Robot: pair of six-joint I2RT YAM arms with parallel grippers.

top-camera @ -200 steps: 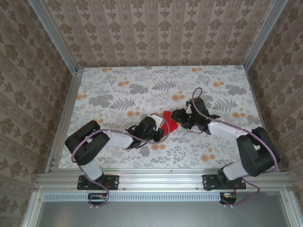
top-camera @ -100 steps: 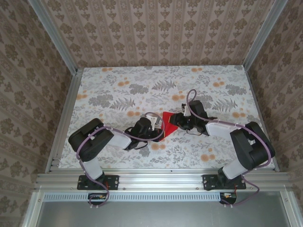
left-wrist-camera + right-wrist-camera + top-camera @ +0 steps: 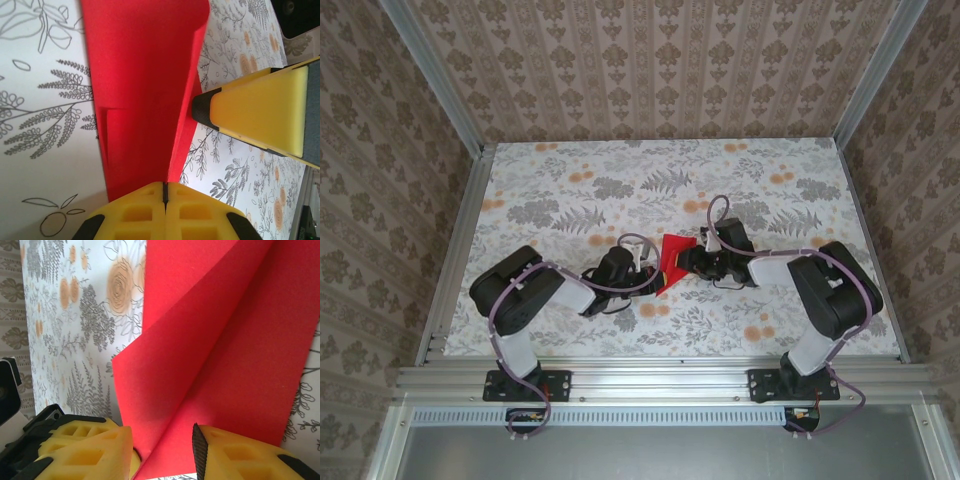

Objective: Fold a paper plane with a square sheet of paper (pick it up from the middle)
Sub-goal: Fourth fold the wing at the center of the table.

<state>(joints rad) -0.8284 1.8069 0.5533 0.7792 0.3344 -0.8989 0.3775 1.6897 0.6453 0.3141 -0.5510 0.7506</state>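
The square sheet of paper [image 3: 672,262] is bright red and folded up along a centre crease into a narrow wedge, held between both arms at mid-table. My left gripper [image 3: 646,273] is shut on the crease's lower end; its yellow fingertips [image 3: 145,210] pinch the red paper [image 3: 140,90] with no gap. My right gripper [image 3: 690,262] meets the paper from the right. Its jaws stand apart around the fold [image 3: 200,355], the right pad [image 3: 201,452] close to the paper, the left finger [image 3: 85,450] beside it. The right gripper's finger [image 3: 260,115] sits just right of the fold in the left wrist view.
The floral table cloth [image 3: 620,190] spreads far beyond the arms. Patterned walls and aluminium frame rails [image 3: 455,260] close the table on three sides. The two arms' wrists nearly touch at the centre, with cables [image 3: 720,205] looping above them.
My right gripper has moved down onto the paper and its jaws have narrowed. The left gripper stays shut on the crease and has drawn slightly back. The paper now lies flatter.
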